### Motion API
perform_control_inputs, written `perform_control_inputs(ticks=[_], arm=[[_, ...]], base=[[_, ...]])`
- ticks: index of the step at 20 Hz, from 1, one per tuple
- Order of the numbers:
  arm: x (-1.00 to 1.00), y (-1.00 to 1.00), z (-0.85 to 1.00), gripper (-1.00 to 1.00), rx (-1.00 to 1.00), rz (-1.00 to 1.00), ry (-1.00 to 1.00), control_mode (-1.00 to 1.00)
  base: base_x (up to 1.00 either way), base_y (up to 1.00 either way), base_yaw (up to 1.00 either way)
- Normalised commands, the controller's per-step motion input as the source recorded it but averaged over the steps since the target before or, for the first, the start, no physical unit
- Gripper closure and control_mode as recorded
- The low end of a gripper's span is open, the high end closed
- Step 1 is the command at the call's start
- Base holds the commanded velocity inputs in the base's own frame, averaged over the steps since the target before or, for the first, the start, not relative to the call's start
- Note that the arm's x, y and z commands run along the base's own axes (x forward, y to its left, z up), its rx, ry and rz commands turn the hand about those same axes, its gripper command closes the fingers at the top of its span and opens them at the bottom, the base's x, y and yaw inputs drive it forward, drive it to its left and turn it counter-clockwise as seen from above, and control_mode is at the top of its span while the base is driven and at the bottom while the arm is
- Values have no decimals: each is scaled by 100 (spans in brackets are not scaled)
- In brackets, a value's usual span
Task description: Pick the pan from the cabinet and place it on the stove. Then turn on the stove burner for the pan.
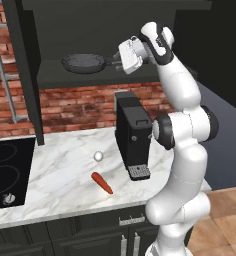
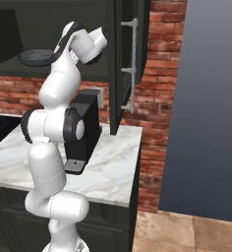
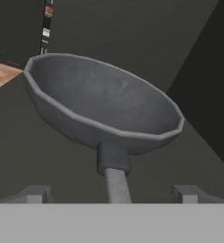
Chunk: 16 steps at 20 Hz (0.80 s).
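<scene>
Currently: pan point(image 1: 83, 63) on the open cabinet point(image 1: 97, 74) shelf, handle toward the gripper point(image 3: 113, 193). Fingers point(image 3: 35, 193) spread wide, 1 either side of the handle, not closed on it. On the counter point(image 1: 65, 175): carrot point(image 1: 102, 182), white ball point(image 1: 98, 156), coffee machine point(image 1: 132, 135). Stove point(image 1: 5, 172) at the counter's left edge.

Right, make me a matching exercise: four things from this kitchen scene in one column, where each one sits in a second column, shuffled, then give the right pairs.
Things:
1. pan
2. carrot
3. coffee machine
4. gripper

Places:
A. lying on the marble counter, in front of the small white ball
B. open, its fingers either side of the pan's handle
C. on the shelf inside the open cabinet
D. standing on the counter beneath the cabinet shelf

Pairs: 1-C, 2-A, 3-D, 4-B
</scene>
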Motion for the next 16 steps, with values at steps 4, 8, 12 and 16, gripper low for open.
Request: perform_control_inputs(ticks=[4, 8, 12, 16], arm=[[1, 0, -15, -100, 0, 0, 1, -100], [0, 0, -16, -100, 0, 0, 2, -100], [0, 0, -17, -100, -1, 0, 4, -100], [0, 0, -18, -100, -2, 0, 4, -100]], base=[[0, 0, 0], [0, 0, 0], [0, 0, 0], [0, 0, 0]])
